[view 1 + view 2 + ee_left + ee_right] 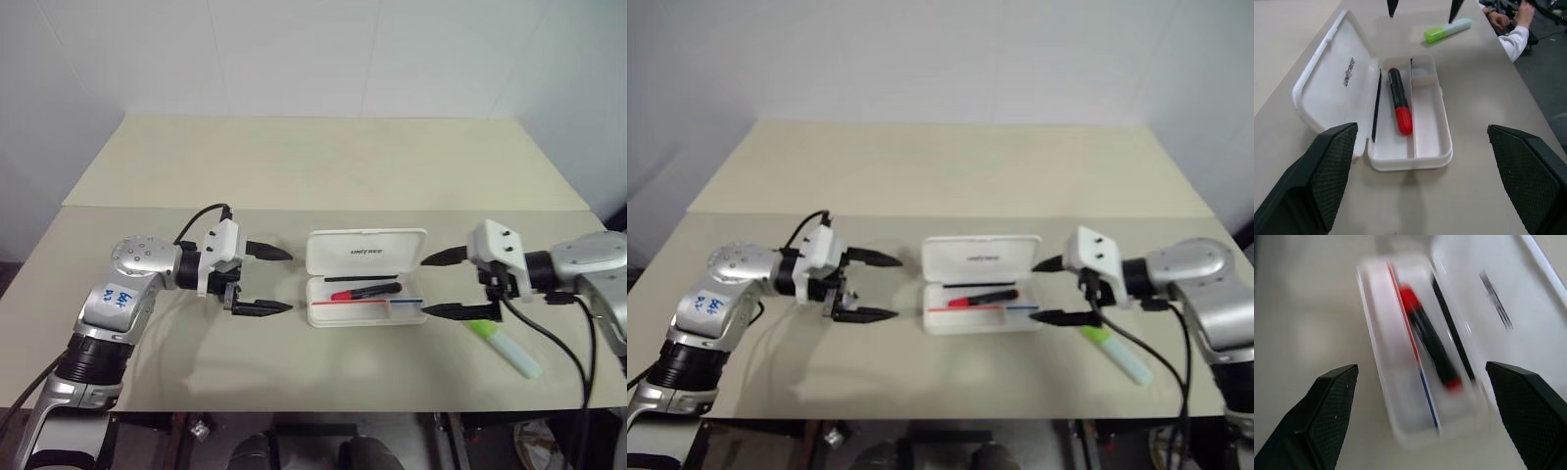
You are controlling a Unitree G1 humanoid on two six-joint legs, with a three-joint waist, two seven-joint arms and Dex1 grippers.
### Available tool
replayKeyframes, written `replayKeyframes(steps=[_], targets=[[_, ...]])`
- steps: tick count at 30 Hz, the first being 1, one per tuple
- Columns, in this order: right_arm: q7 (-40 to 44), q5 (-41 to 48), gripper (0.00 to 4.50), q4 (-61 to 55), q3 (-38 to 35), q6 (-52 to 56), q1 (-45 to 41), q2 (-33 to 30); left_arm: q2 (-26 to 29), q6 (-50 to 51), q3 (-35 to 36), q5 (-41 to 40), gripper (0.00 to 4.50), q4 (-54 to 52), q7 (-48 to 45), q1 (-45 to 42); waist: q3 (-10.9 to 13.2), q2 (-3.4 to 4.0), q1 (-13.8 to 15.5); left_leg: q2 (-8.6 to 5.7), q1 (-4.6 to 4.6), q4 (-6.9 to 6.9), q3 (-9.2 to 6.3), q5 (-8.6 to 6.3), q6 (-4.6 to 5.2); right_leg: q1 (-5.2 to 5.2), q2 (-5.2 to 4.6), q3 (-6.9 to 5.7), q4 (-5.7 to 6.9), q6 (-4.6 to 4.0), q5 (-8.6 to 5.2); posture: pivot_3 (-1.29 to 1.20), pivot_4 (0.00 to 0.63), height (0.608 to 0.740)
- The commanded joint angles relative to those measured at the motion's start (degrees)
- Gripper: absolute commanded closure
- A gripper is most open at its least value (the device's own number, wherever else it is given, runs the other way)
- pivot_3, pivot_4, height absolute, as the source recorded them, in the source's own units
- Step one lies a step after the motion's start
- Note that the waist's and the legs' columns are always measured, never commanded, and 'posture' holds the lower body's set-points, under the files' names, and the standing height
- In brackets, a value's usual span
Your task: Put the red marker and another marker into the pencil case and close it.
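Green-capped highlighter point(504, 347): on the desk at 4 o'clock from the open pencil case point(366, 274); likely light, rigid, slick-barrelled, best pinched mid-body. Red marker point(372, 291): already in the tray. Left gripper point(277, 280) and right gripper point(437, 286): jaws wide apart, holding nothing.

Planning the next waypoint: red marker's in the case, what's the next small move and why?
Probably bring the right gripper, fingers open and empty, down over the green highlighter. It lies on the table beside that gripper, outside the open pencil case, where the red marker already lies.
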Motion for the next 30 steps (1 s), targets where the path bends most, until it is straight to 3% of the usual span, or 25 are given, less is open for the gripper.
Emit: replayKeyframes(steps=[1,7,17,22,30], targets=[[0.00,-0.95,0.07,-0.30,-5.24,1.10,3.84,-5.74,-0.88,-1.41,-0.73,0.15,0.00,-0.75,-0.50,-0.79,0.00,0.00,-0.07,0.00,-0.01,-0.02,-0.04,0.00,0.00,0.00,0.01,0.02,0.00,-0.02,-0.01,0.00,0.150,0.740],[-2.42,-3.36,0.07,0.81,-12.20,3.98,15.96,-11.89,-2.47,-2.16,-1.94,0.55,0.00,0.08,-0.78,-0.89,0.00,0.00,0.39,-0.01,-0.03,-0.09,-0.11,0.01,-0.02,0.02,0.03,0.05,-0.11,-0.09,-0.06,0.00,0.150,0.740],[-11.39,-2.81,0.07,-10.89,-21.61,20.07,31.41,-9.02,-4.36,-2.95,-3.11,0.85,0.00,2.06,-1.63,-1.70,-0.01,0.00,0.18,-0.01,-0.01,-0.03,-0.20,0.18,-0.29,0.05,0.10,0.04,0.00,-0.05,-0.04,0.00,0.150,0.740],[-14.64,-2.81,0.07,-11.50,-22.49,22.05,34.27,-6.35,-5.01,-2.99,-3.23,1.17,0.00,2.60,-1.95,-2.44,-0.01,-0.01,0.43,-0.05,-0.02,-0.03,-0.20,0.19,-0.32,0.07,0.10,0.05,-0.04,-0.03,-0.04,0.00,0.150,0.740],[-20.65,-2.87,0.07,-7.23,-18.05,24.06,32.35,-1.99,-4.29,-2.93,-2.55,1.53,0.00,3.14,-2.58,-3.22,-0.01,-0.01,0.33,-0.03,-0.01,-0.03,-0.17,0.20,-0.34,0.07,0.17,0.03,-0.04,0.01,-0.01,0.00,0.150,0.740]])
